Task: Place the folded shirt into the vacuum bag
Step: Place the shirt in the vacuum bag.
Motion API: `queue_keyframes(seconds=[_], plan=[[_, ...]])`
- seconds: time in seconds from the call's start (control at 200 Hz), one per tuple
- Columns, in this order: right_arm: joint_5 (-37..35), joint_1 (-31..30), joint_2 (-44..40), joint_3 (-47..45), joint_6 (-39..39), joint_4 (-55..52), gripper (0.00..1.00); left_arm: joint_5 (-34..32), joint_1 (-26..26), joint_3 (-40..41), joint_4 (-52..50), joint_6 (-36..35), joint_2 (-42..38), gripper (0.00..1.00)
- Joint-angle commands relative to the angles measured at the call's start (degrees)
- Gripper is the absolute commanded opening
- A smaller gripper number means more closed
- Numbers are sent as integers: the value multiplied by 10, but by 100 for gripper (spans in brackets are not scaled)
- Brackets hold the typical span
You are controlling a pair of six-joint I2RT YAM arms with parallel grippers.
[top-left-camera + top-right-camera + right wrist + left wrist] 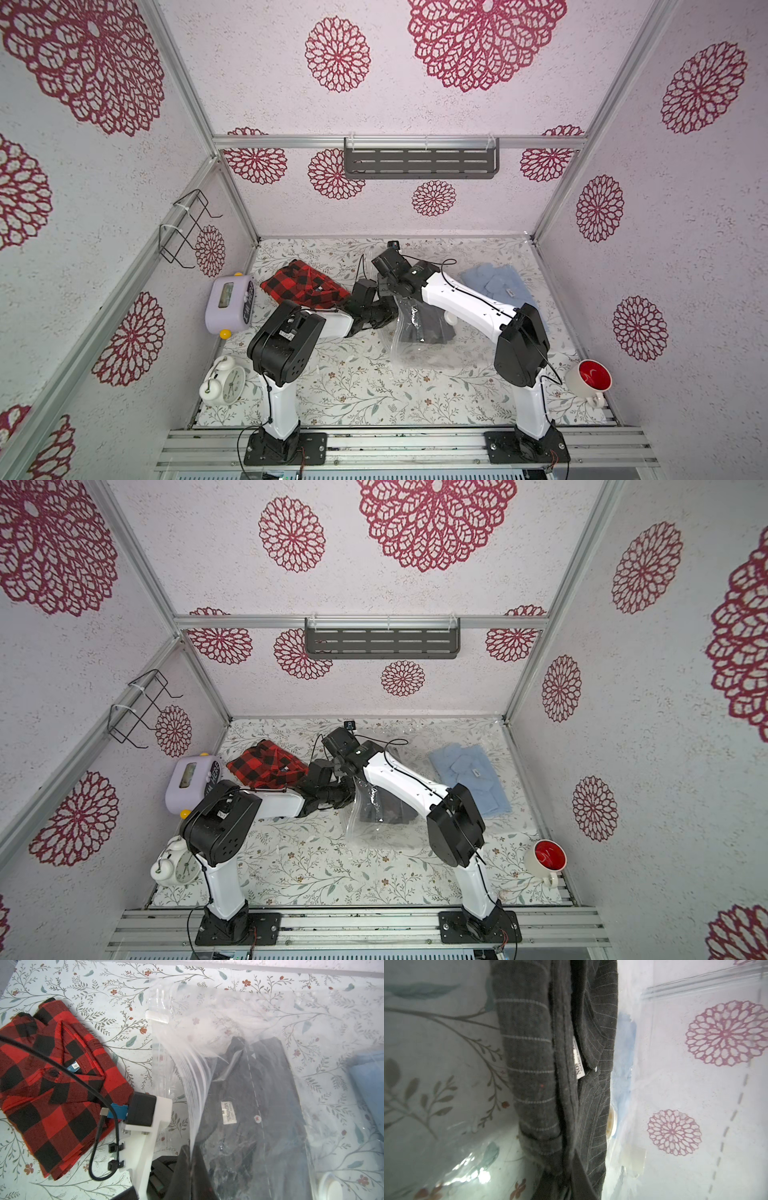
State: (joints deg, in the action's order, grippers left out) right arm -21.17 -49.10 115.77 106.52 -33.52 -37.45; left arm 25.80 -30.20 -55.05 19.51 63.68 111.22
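Note:
The clear vacuum bag [419, 353] [374, 833] lies mid-table, its zip-strip mouth [160, 1064] facing the left arm. A folded dark grey pinstriped shirt [424, 328] [249, 1095] sits inside it, beside the white valve cap [449, 318] [611, 1124]. My left gripper [390, 313] [571, 1184] reaches in through the mouth and grips the shirt [550, 1064]. The right gripper [386, 291] [191, 1149] is shut on the bag's upper layer at the mouth and holds it lifted.
A folded red-and-black plaid shirt [305, 284] [52, 1084] lies left of the bag, a light blue one [498, 282] right of it. A lilac clock [230, 303] and white alarm clock [222, 380] stand at the left edge, a red-lined mug [590, 376] front right.

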Motion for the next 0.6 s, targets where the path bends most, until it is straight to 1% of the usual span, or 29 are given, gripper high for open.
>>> queue_keyframes(seconds=[0.0, 0.255, 0.37, 0.455, 0.595], plan=[[38, -26, -6, 22, 4, 32, 0, 28, -37, -20, 67, 15, 34, 11], [38, -25, -3, 19, 2, 34, 0, 60, -50, -16, 175, 68, 63, 14], [36, -25, -4, 21, 3, 34, 0, 68, -53, -17, 200, 81, 73, 19], [33, -26, -7, 20, 4, 33, 0, 67, -52, -13, 195, 79, 66, 25], [26, -24, -12, 18, 5, 28, 0, 53, -47, 1, 145, 57, 34, 43]])
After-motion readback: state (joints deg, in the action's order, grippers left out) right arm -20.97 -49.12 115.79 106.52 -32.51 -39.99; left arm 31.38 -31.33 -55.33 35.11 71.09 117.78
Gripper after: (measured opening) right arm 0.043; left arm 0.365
